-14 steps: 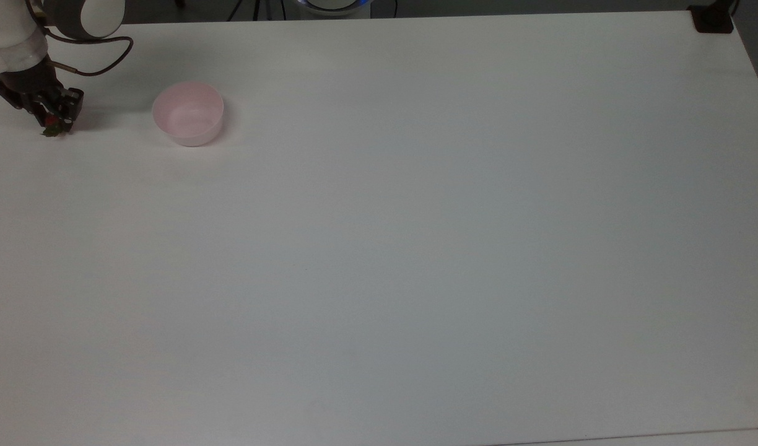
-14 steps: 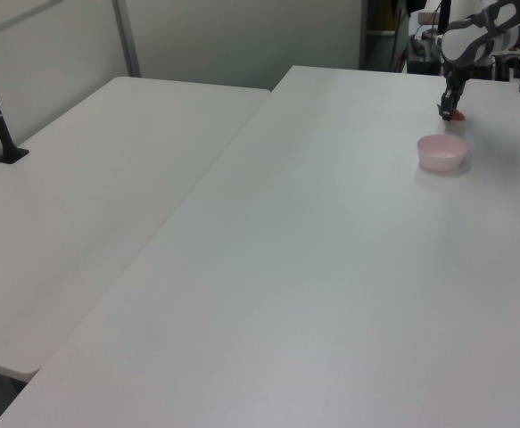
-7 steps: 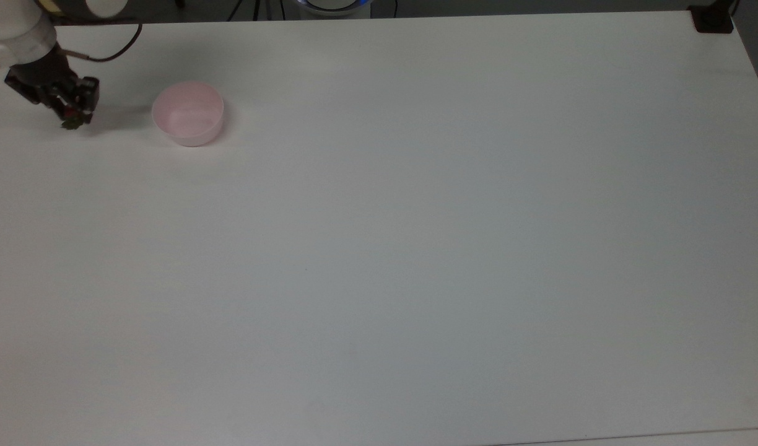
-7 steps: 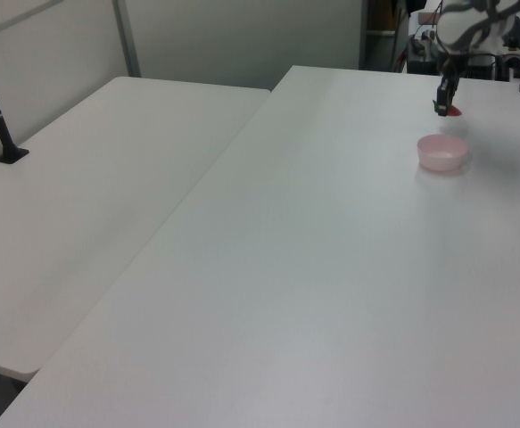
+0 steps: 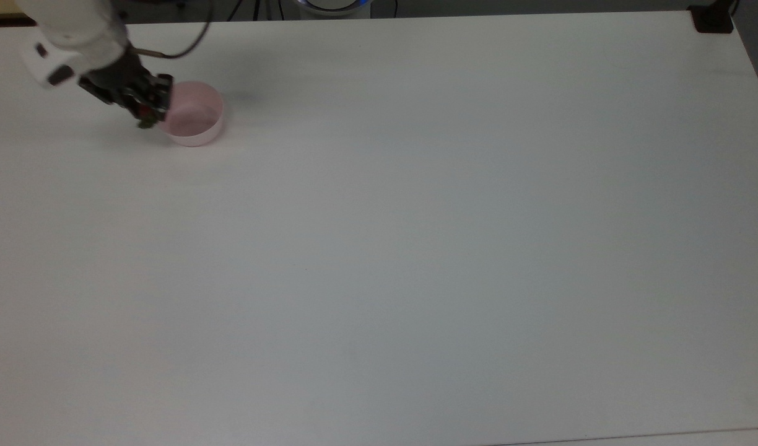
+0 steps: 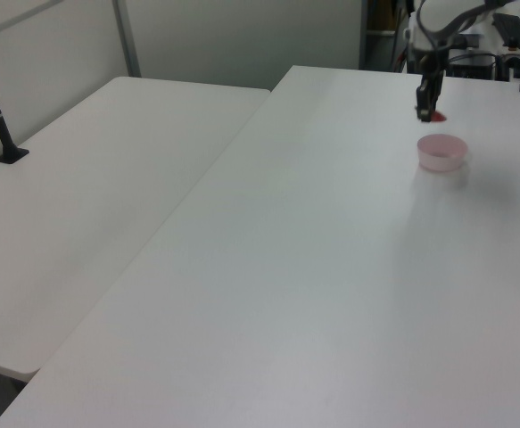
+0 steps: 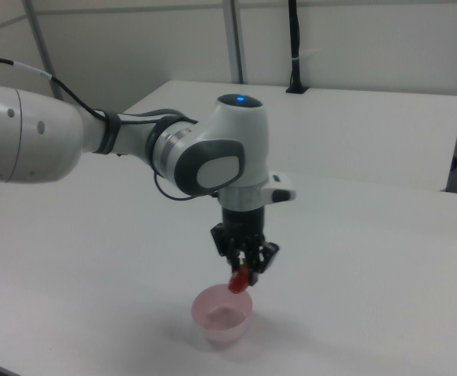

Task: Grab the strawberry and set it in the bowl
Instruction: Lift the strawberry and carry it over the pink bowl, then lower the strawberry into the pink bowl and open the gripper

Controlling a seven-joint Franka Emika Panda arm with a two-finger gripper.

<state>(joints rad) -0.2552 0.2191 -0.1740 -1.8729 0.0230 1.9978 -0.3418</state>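
Above the near rim of the bowl [image 7: 223,313], the jaws pinch the strawberry [image 7: 238,281] clear of the desk [image 5: 416,248]. Judged risk: it hangs over the rim, not the centre, so letting go now could bounce it off the edge onto the desk; a low pass could knock the light bowl aside. Beneath the jaws the desk is plain white; a second white table [image 6: 90,205] and partition walls [image 7: 353,47] stand beyond.

White rounded arm [image 7: 48,133] across the right view's left, grey bands at the joints, grey cap on the wrist, blue light [image 7: 238,100] on top, thin black cable [image 7: 63,88] along it, black gripper [image 7: 244,262] at frame centre
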